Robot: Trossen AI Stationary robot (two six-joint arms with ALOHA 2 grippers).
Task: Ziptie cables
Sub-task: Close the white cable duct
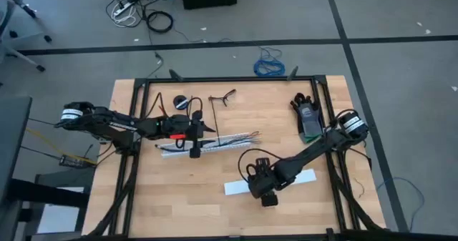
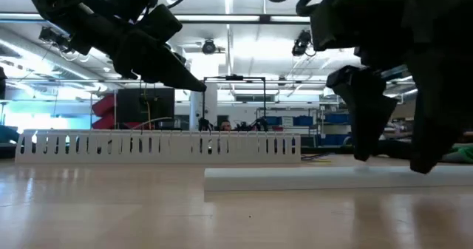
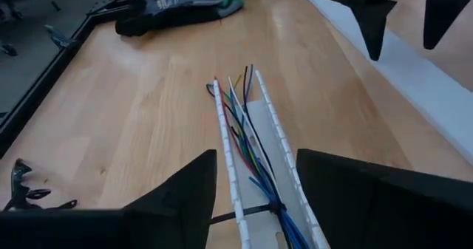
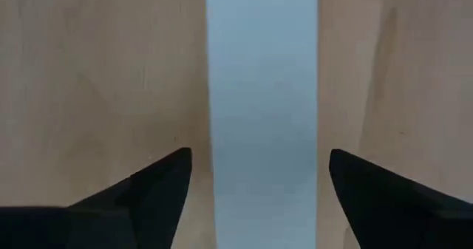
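Even overhead light, soft glare on table [image 3: 148,108], low view backlit.

Grey floor [image 1: 64,19] crossed by dark lines; a blue coiled cable [image 1: 268,66] at upper centre; perhaps shelving [image 2: 295,120] behind.

Left gripper [image 1: 204,130] over the middle part of the slotted strip [image 1: 207,143], fingers spread to either side of it; cables [image 3: 244,123] inside the strip, running away from this gripper, tips past its far end; zip tie [image 3: 251,210] across the bundle just ahead of the fingers; right gripper [image 1: 257,191] well apart, fingers straddling the flat strip [image 4: 262,94], with the slotted strip beyond it.
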